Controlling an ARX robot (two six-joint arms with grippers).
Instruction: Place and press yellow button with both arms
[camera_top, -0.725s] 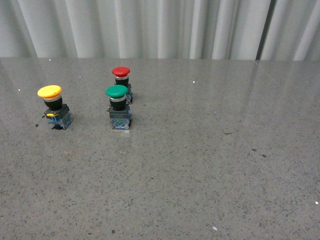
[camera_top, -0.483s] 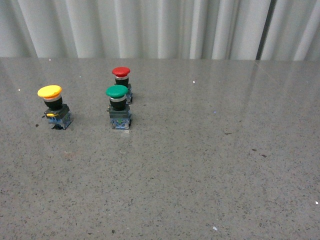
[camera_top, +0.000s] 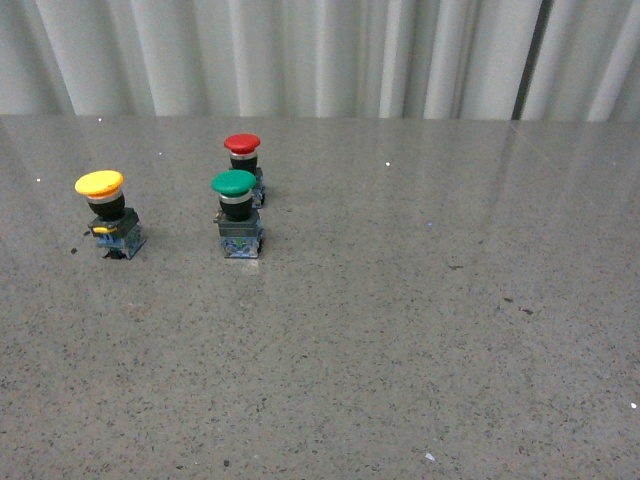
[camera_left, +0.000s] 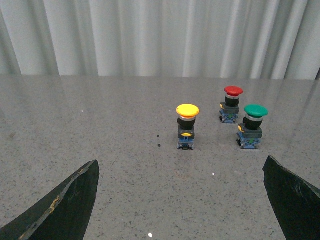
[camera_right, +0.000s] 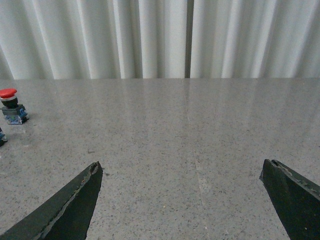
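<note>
Grey speckled stone tabletop (camera_top: 420, 340), glossy w/ soft reflections, white pleated curtain (camera_top: 320, 55) across bg

Only the jaws show, in the wrist views. The left jaws are two matte black, wedge-shaped blades with pale scuffs and chips along their edges. The right jaws look alike: black tapered wedges, edges worn greyish.
</note>
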